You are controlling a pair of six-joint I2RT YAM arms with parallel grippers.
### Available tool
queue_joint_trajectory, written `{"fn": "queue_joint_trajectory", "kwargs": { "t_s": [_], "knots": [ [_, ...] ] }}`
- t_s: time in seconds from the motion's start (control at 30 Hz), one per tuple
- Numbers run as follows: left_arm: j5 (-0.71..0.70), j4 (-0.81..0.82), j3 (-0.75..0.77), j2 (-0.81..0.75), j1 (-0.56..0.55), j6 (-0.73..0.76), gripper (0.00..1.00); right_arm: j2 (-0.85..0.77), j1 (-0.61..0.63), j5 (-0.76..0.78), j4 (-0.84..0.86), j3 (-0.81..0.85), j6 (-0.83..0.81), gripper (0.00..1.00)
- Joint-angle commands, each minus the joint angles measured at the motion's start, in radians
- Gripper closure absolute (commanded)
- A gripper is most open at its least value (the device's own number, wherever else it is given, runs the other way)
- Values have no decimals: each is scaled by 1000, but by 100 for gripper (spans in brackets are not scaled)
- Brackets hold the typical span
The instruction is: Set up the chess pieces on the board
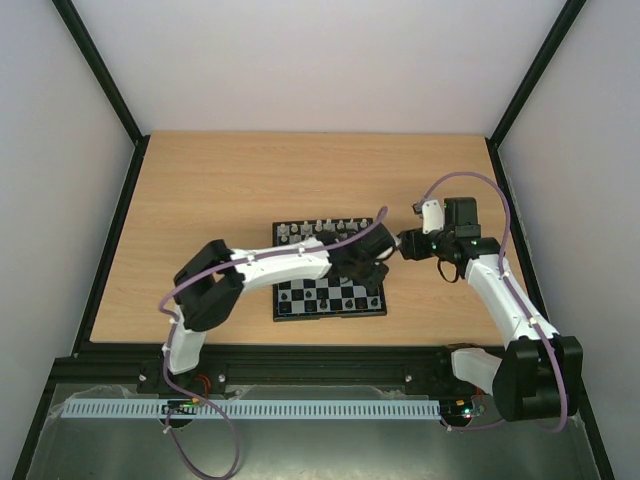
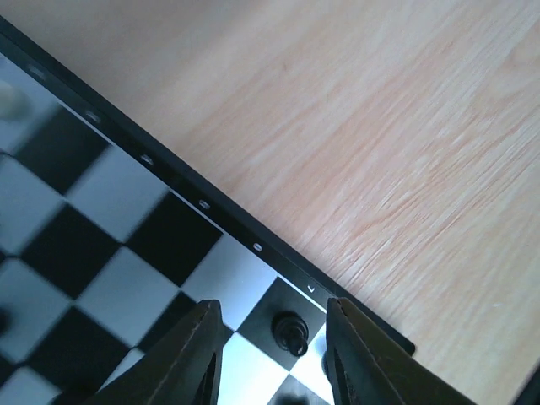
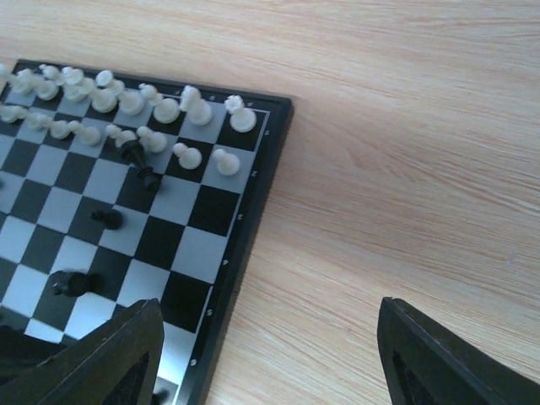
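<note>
A light wood-grain worktop (image 1: 200, 200) fills mid-frame; pale walls (image 1: 300, 60) enclose it; a white slotted strip (image 1: 250, 409) runs along the bottom.

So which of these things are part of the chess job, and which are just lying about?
Part of the job: board, white pieces, black pieces.
Just there: wooden table, purple cable.

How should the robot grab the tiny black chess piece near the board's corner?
Probably from straight above, pinching its slim middle below the round head: the tiny black chess piece seems to stand upright, and the open fingers of the left end effector sit on either side of it.
</note>
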Motion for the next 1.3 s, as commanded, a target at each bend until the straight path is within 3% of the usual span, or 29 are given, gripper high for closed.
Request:
{"fn": "queue_joint_trajectory", "kwargs": {
  "t_s": [0.0,0.2,0.4,0.57,0.97,1.27],
  "knots": [
    [-61,-46,23,-178,45,6,64,21,-1,-131,-86,23,-61,28],
    [-110,-15,-185,-370,147,-18,63,51,23,-235,-138,73,-144,37],
    [-54,100,-476,-539,238,-102,62,132,193,-77,-140,142,-207,55],
    [-46,156,-605,-605,261,-140,62,244,309,-26,-123,198,-230,62],
    [-69,161,-723,-757,279,-190,59,508,444,75,-113,327,-228,65],
    [-144,16,-679,-845,287,-125,53,583,447,77,-69,340,-216,63]
  ]
}}
